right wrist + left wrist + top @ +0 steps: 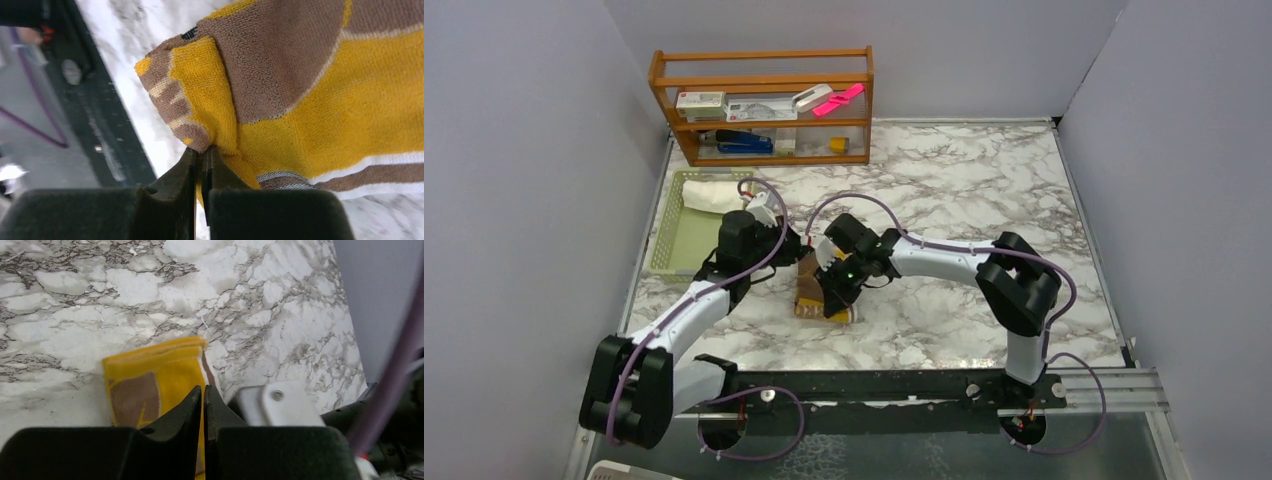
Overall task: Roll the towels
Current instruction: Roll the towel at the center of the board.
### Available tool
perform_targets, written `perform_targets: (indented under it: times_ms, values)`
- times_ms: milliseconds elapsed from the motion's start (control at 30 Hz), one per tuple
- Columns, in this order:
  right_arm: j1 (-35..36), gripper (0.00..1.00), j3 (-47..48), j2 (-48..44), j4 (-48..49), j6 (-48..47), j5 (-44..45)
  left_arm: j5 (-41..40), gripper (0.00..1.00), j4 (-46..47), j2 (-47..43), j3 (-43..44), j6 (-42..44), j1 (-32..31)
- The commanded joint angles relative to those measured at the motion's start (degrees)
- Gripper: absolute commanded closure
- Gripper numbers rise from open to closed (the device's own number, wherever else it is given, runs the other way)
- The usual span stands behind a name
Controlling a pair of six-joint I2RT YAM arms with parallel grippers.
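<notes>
The mustard-yellow towel (810,301) with brown patches lies folded on the marble table, between the two arms. My right gripper (836,292) is over its near end. In the right wrist view the right gripper (202,150) is shut on a raised fold of the yellow towel (310,115) at its corner. My left gripper (801,250) hangs over the towel's far end. There the left gripper (204,387) has its jaws together but for a hairline gap, with nothing between them, above the flat yellow towel (150,375). A white towel (712,195) lies rolled in the basket.
A pale green basket (662,238) sits at the table's left edge. A wooden shelf (764,150) with small items stands at the back left. Part of the right arm (280,402) is close beside my left fingers. Grey walls enclose the table.
</notes>
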Motion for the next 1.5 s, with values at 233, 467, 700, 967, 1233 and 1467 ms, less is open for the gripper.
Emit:
perform_targets:
  times_ms: [233,467,700,967,1233,1467]
  values:
    - [-10.3,0.99,7.9,10.1,0.5,20.3,-24.9,-5.7,0.89,-20.4,-14.9,1.7,0.7,1.2]
    - [-11.7,0.99,12.0,17.6,3.0,22.5,-30.9,-4.0,0.92,-19.3,-17.8,-5.3,-6.2,1.9]
    - [-11.7,0.99,14.9,18.1,1.2,19.3,-29.7,-1.3,0.92,-17.8,-21.6,-8.3,-9.4,1.9]
    - [-10.3,0.99,12.5,16.9,3.7,19.1,-34.6,-4.0,0.92,-21.4,-22.2,-7.2,-9.7,1.9]
    - [-6.4,0.99,12.0,16.4,6.6,21.0,-35.8,-9.0,0.92,-30.1,-27.4,-2.8,-8.6,1.9]
    - [-6.2,0.99,10.7,20.8,10.2,24.6,-37.1,-6.9,0.98,-30.2,-29.5,-5.4,-11.5,1.9]
